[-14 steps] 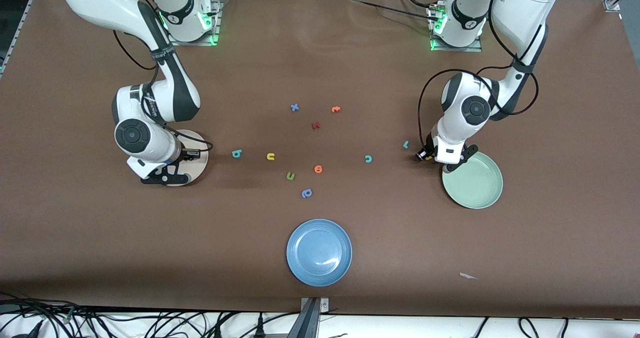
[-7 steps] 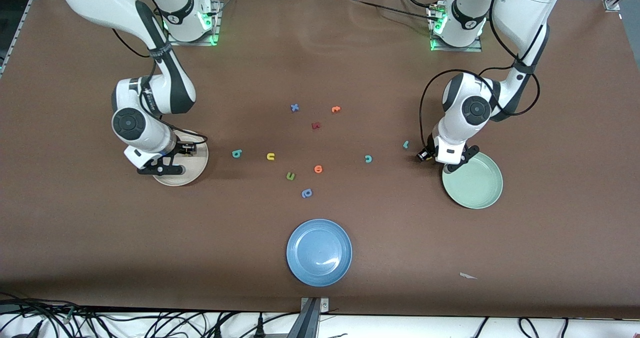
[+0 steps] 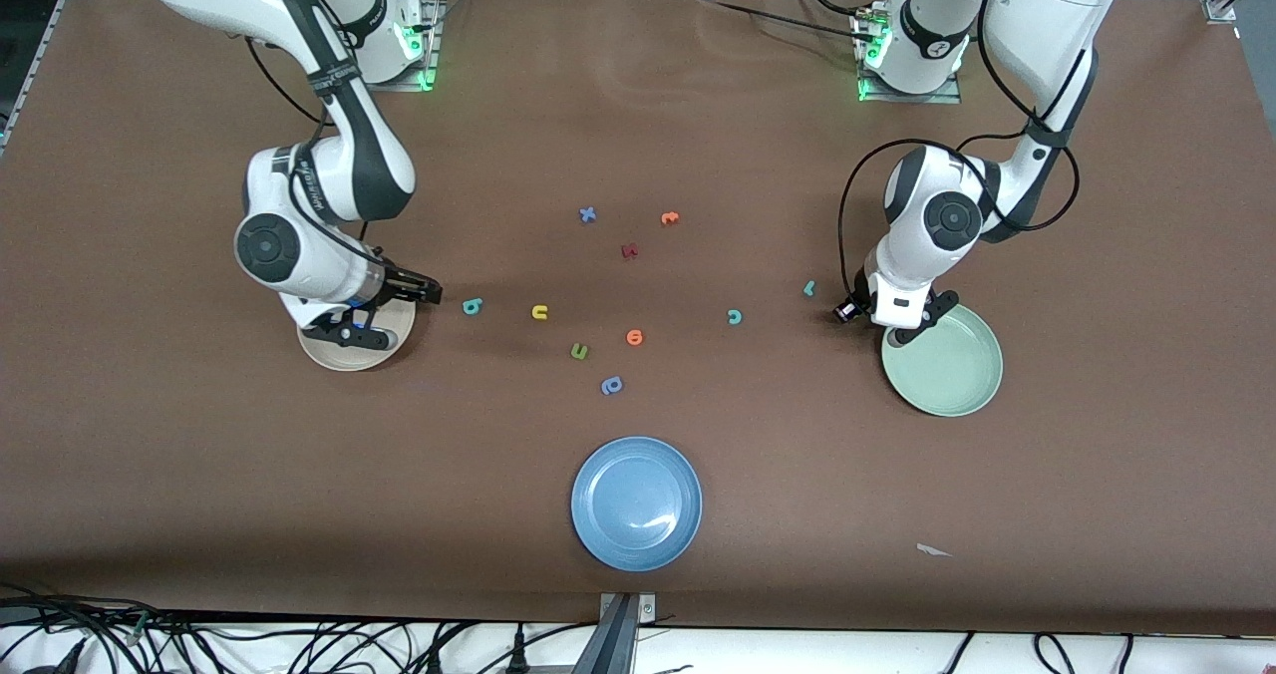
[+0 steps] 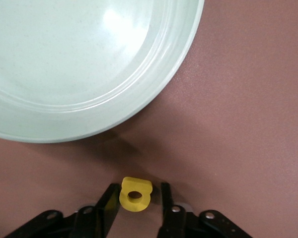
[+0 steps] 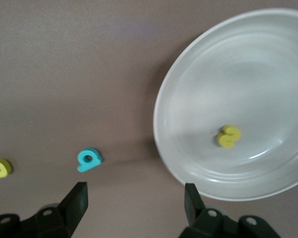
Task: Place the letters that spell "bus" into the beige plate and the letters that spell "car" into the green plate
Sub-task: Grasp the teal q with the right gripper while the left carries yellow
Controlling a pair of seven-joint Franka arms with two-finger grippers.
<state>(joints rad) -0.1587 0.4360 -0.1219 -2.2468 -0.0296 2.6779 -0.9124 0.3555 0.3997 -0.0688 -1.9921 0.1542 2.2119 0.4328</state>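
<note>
Yellow "s" (image 5: 229, 136) lying in beige plate (image 3: 329, 357); teal "b" (image 3: 473, 305), yellow "u" (image 3: 539, 312), teal "c" (image 3: 735, 317), teal "r" (image 3: 809, 288) mid-table; yellow "a" (image 4: 135, 194) beside green plate (image 3: 952, 375).

No printed label or brand could be read. Foam letter shapes lay mid-frame on the brown table (image 3: 638, 106): teal "b" (image 3: 473, 306), yellow "u" (image 3: 539, 312), teal "c" (image 3: 735, 317), blue "x" (image 3: 588, 215).

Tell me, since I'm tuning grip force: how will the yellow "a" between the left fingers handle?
The yellow "a" looks like thick foam, so probably light and squashy. Its flat faces suggest it won't roll. Being tiny, it may twist or slip out before the left gripper reaches the green plate.
</note>
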